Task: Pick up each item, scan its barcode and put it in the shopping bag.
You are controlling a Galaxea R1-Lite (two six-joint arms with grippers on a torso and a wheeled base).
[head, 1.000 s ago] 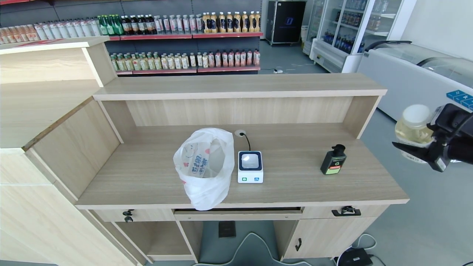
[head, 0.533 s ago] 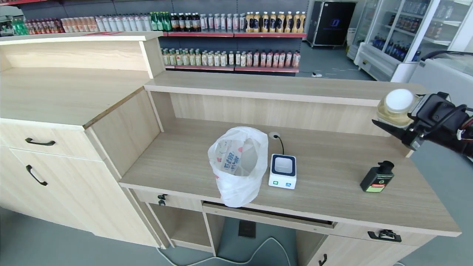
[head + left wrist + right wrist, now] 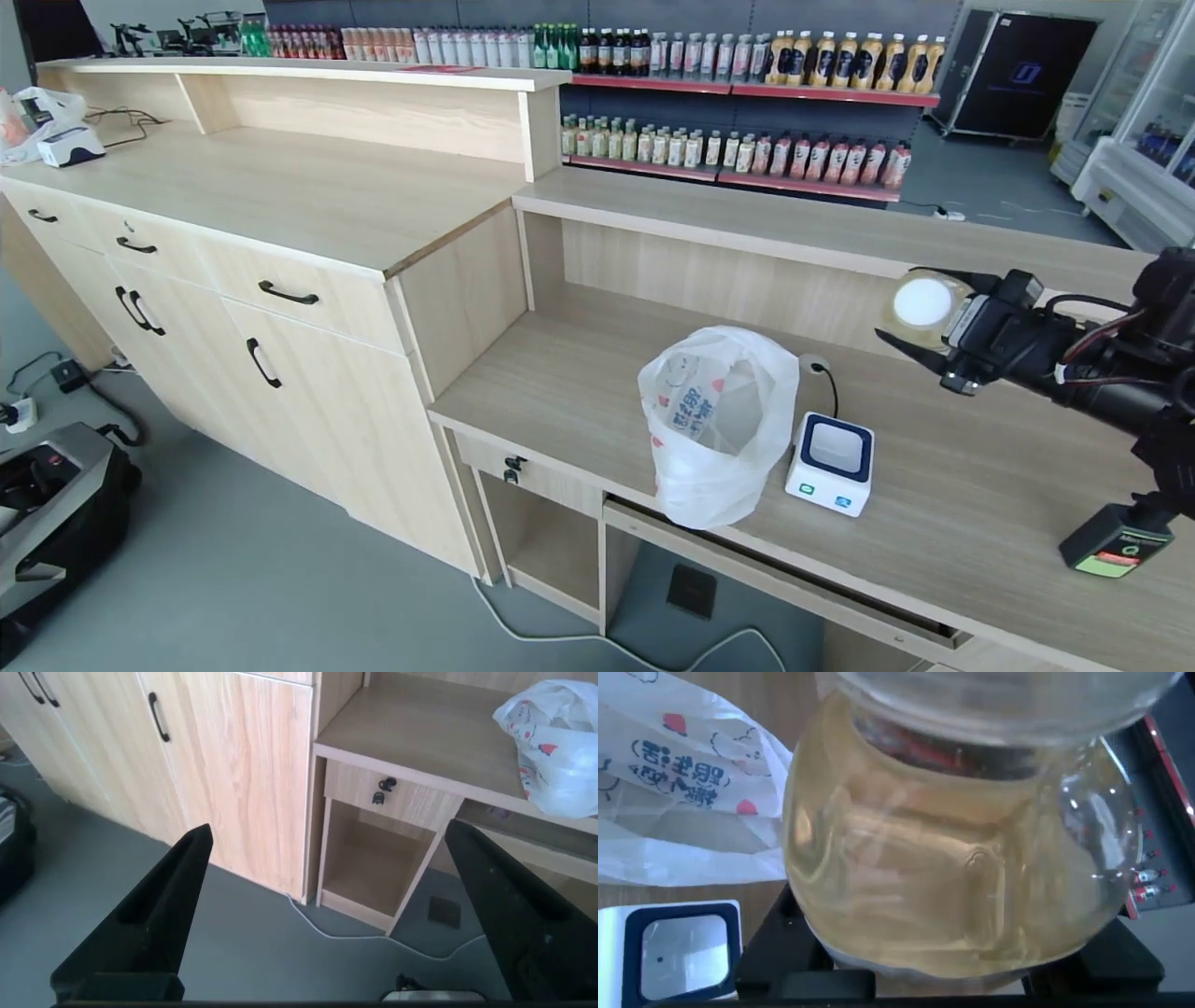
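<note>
Clearly the right claw (image 3: pixel 902 304) was clamped on the bottle (image 3: pixel 922 301), held above the surface (image 3: pixel 980 509). The scanner (image 3: pixel 830 464) lay lower and to its left, just beside the bag (image 3: pixel 719 420). The bottle's cap seemed to point upward.

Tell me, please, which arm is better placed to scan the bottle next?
Right. The right gripper holds the bottle above the counter, close to the scanner. The left gripper hangs open and empty, in front of the counter.
</note>
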